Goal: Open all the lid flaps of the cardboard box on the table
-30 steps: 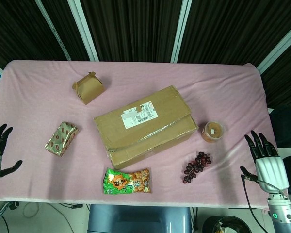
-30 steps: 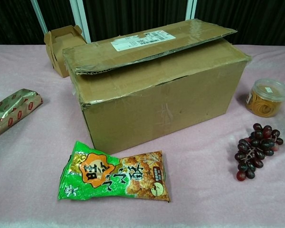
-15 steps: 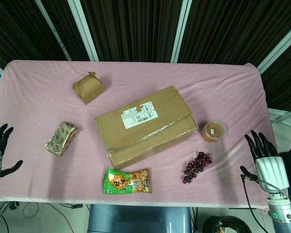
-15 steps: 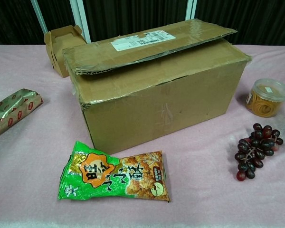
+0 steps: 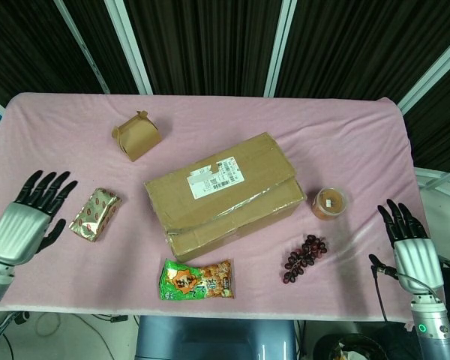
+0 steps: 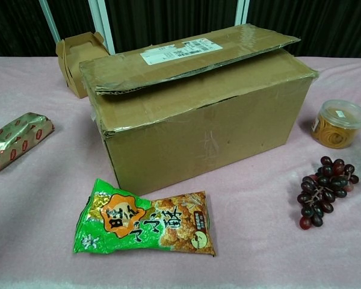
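The brown cardboard box (image 5: 223,195) (image 6: 198,105) lies mid-table, turned at an angle, its lid flaps folded down. The far flap with the white label (image 6: 180,50) overlaps the near flap and sits slightly raised. My left hand (image 5: 28,216) hovers over the table's left edge with fingers spread, holding nothing, left of the gold packet. My right hand (image 5: 406,241) stays at the right front corner, fingers spread and empty. Neither hand shows in the chest view.
A gold foil packet (image 5: 95,214) (image 6: 17,139) lies left of the box, a small brown carton (image 5: 137,135) (image 6: 78,51) behind it. In front is a green snack bag (image 5: 197,280) (image 6: 145,220). Grapes (image 5: 304,257) (image 6: 325,189) and a lidded tub (image 5: 329,202) (image 6: 339,123) sit right.
My left hand has risen and moved inward over the table's left edge, toward the gold packet. The right hand has barely shifted. The box is unchanged.
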Tool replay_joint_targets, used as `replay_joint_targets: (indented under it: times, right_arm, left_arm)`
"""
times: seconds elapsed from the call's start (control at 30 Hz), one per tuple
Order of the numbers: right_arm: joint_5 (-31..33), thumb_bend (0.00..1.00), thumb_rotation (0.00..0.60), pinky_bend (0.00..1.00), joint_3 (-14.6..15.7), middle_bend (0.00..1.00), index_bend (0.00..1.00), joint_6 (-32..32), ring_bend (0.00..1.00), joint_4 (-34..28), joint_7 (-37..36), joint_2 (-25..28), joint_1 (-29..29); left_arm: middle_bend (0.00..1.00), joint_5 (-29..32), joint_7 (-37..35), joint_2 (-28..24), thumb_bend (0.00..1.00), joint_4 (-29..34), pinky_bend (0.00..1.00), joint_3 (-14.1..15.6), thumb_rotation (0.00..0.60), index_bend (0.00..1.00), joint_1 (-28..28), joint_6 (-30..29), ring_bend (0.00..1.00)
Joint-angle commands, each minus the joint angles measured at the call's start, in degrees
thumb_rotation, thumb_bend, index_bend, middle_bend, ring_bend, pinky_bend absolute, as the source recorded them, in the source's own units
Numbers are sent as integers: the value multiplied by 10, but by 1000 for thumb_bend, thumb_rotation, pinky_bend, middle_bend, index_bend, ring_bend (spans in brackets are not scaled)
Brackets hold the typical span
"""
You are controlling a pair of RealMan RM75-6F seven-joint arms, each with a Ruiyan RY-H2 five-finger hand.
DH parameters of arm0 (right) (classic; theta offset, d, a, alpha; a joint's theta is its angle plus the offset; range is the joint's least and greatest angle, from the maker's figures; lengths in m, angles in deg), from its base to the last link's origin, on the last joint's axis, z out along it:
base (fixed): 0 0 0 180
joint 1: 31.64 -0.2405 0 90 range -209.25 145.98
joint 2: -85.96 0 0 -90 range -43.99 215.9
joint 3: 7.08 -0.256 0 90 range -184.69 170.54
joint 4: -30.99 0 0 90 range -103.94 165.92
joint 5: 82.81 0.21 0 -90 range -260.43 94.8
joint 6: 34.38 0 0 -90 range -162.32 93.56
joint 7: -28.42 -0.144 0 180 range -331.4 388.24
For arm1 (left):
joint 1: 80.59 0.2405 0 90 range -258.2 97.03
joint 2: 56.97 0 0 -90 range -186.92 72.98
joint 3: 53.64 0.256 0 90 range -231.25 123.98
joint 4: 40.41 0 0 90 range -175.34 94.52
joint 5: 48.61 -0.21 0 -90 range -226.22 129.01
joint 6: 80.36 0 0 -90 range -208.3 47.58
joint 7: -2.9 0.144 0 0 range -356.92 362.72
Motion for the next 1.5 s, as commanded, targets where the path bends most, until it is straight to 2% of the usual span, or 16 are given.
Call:
replay_joint_targets:
  times: [0.03,0.27,0.47,0.63,1.3,1.5]
  right_arm:
    - [4,214,600,218,-2,0,0,-2,0,-1,-5,0,-1]
    - [19,214,600,218,-7,0,0,-11,0,-4,-16,2,-2]
    - [27,214,600,218,-11,0,0,-13,0,-7,-23,4,-2]
    - [30,214,600,219,-13,0,0,-14,0,-8,-26,5,-3]
    - [34,214,600,218,-12,0,0,-16,0,-10,-29,7,-3]
    - [32,214,600,218,-12,0,0,-15,0,-10,-28,7,-4]
  left_arm:
    - [15,-19,65,-44,587,67,44,-38,600,25,-87,100,1]
    - [74,-32,111,-44,667,104,93,-66,600,61,-188,218,32]
    - [147,-44,147,-29,676,119,120,-67,600,111,-246,296,77]
    - [193,-51,163,-11,677,125,122,-53,600,132,-269,330,92]
    - [278,-38,215,49,701,111,122,-21,600,203,-304,378,93]
    - [385,-31,228,47,713,109,122,-16,600,281,-305,376,93]
